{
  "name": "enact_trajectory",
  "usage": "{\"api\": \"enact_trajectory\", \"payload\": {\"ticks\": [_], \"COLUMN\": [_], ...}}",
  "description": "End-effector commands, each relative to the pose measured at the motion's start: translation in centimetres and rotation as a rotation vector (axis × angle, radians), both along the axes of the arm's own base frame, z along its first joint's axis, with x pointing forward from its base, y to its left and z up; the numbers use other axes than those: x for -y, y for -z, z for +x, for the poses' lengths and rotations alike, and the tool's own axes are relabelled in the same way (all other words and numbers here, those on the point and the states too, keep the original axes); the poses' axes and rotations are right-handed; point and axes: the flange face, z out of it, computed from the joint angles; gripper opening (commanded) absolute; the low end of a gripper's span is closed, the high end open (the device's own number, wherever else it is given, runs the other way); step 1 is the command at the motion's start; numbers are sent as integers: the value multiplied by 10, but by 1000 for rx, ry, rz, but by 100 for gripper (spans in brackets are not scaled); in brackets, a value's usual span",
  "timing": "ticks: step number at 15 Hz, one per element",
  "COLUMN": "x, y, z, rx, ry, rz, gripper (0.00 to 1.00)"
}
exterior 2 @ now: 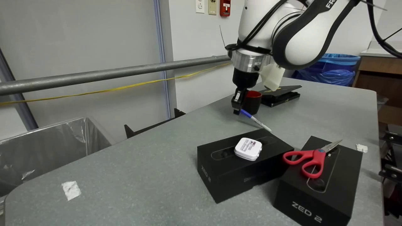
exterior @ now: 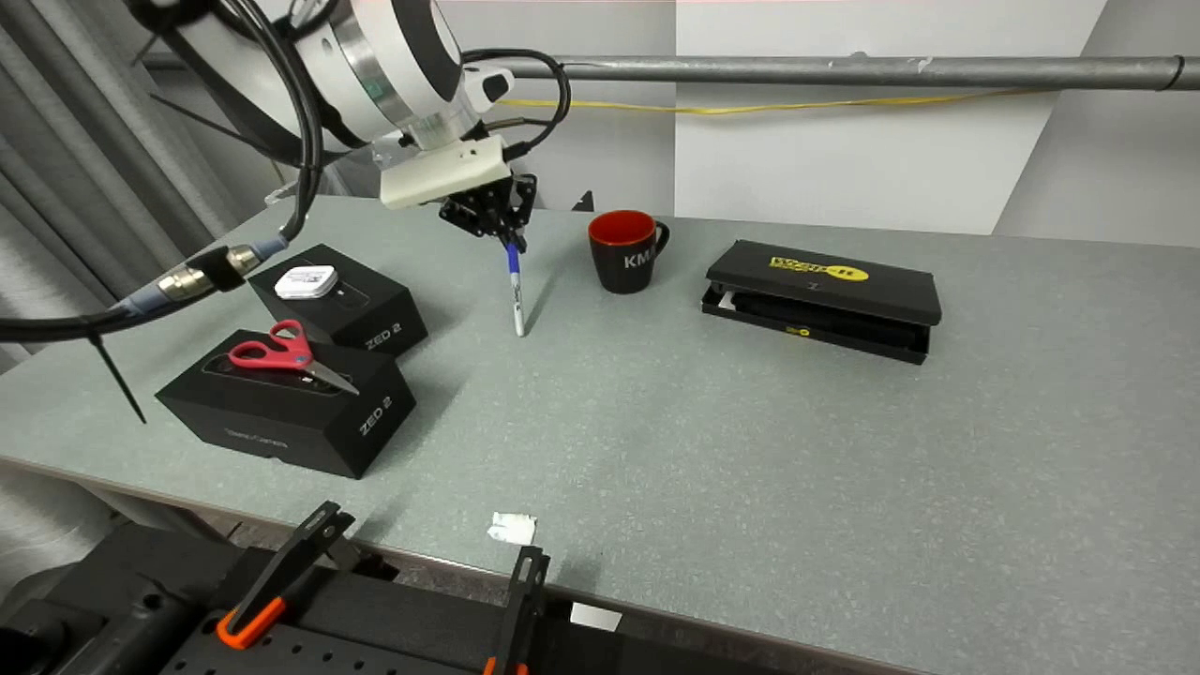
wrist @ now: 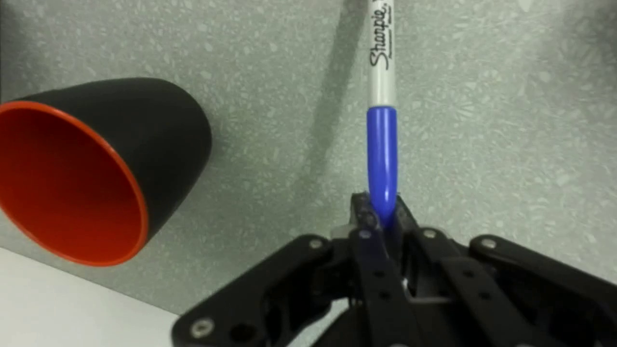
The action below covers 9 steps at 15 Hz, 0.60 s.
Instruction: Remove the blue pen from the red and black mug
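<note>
The blue pen (wrist: 382, 115) is out of the red and black mug (exterior: 622, 253) and pinched in my gripper (wrist: 383, 217), which bites toward the end of the blue cap; that hold leaves the whole white barrel to meet the table (exterior: 750, 450) ahead of my hardware. In an exterior view the pen (exterior 2: 256, 120) slopes down rather than hanging plumb, its free end lowest, and I can't tell whether that end touches the surface or just clears it. The mug stands upright beside it, apart, showing only red inside, its handle turned toward the flat black box (exterior: 820, 289), so nothing juts at my pen. On the opposite side sits the ZED 2 box (exterior: 366, 298) with the white case (exterior: 306, 281) on it, apart as well; I take the spot between as a sensible place to set down. The removing looks done to me, and laying the pen to rest is what remains, as I judge it. I'd sink slowly and let the slant bring it flat before I let go: gripped so near its end it could pivot, and being round it may roll.
</note>
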Motion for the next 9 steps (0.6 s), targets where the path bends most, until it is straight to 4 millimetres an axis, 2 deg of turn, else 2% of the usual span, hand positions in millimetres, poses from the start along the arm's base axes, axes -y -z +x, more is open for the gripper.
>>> {"api": "enact_trajectory", "payload": {"ticks": [1, 2, 3, 9], "x": [-11, -15, -18, -25], "y": [15, 14, 13, 1], "z": [15, 14, 13, 15], "rx": [20, 37, 42, 53], "ry": [-17, -19, -25, -29], "rz": [-84, -93, -93, -77], "gripper": [3, 35, 36, 81]}}
